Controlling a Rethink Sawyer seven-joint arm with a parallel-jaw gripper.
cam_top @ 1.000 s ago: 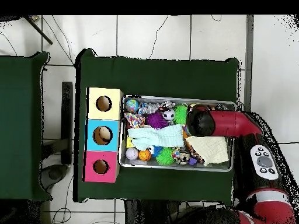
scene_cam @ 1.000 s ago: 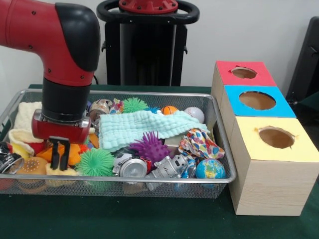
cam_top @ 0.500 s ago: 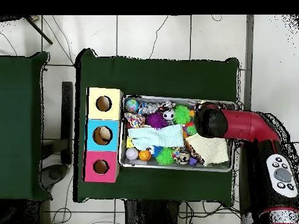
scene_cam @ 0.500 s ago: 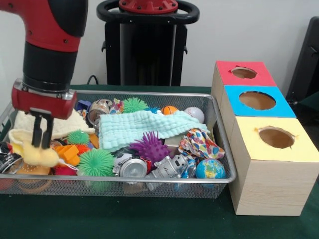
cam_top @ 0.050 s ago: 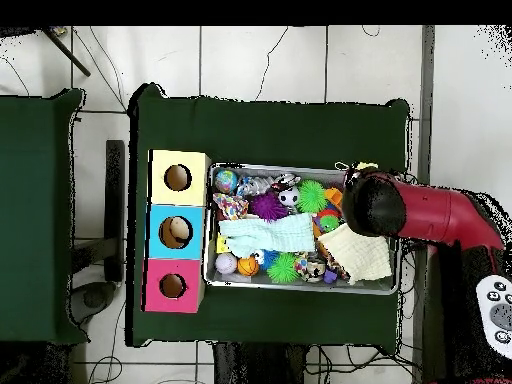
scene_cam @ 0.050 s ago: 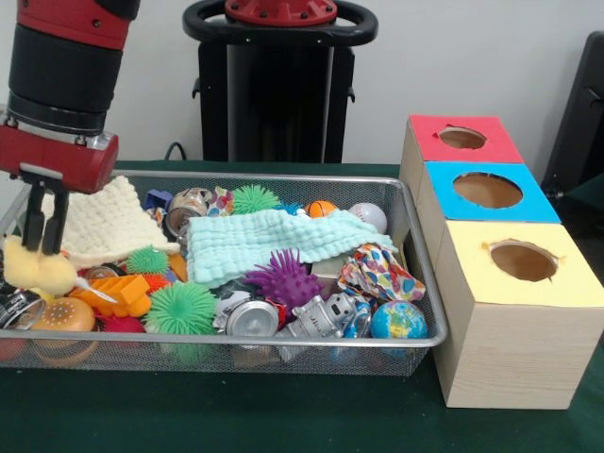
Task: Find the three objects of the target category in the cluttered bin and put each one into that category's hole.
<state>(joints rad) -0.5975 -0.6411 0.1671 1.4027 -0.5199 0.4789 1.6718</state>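
My gripper (scene_cam @ 0.050 s ago: 41, 243) hangs over the left end of the wire bin (scene_cam @ 0.050 s ago: 283, 342), shut on a yellow plush toy (scene_cam @ 0.050 s ago: 36, 270) that dangles just above the clutter. In the overhead view the red arm (cam_top @ 0.050 s ago: 400, 208) covers the gripper at the bin's right end. Right of the bin stand three boxes with round holes: red (scene_cam @ 0.050 s ago: 462, 139), blue (scene_cam @ 0.050 s ago: 488, 191) and yellow (scene_cam @ 0.050 s ago: 522, 260). The bin holds a teal cloth (scene_cam @ 0.050 s ago: 274, 241), a cream cloth (scene_cam @ 0.050 s ago: 104, 222), a purple spiky ball (scene_cam @ 0.050 s ago: 283, 278), a green spiky ball (scene_cam @ 0.050 s ago: 181, 307), a globe ball (scene_cam @ 0.050 s ago: 397, 320), a baseball (scene_cam @ 0.050 s ago: 368, 216) and a can (scene_cam @ 0.050 s ago: 250, 318).
A burger toy (scene_cam @ 0.050 s ago: 64, 316) and an orange piece (scene_cam @ 0.050 s ago: 118, 293) lie under the held toy. The bin's rim (cam_top @ 0.050 s ago: 300, 287) stands against the boxes (cam_top @ 0.050 s ago: 176, 231) on the green table. A black stand (scene_cam @ 0.050 s ago: 278, 85) rises behind the bin.
The gripper has risen out of the clutter and moved to the left, lifting the yellow plush toy with it. The cream cloth now lies uncovered.
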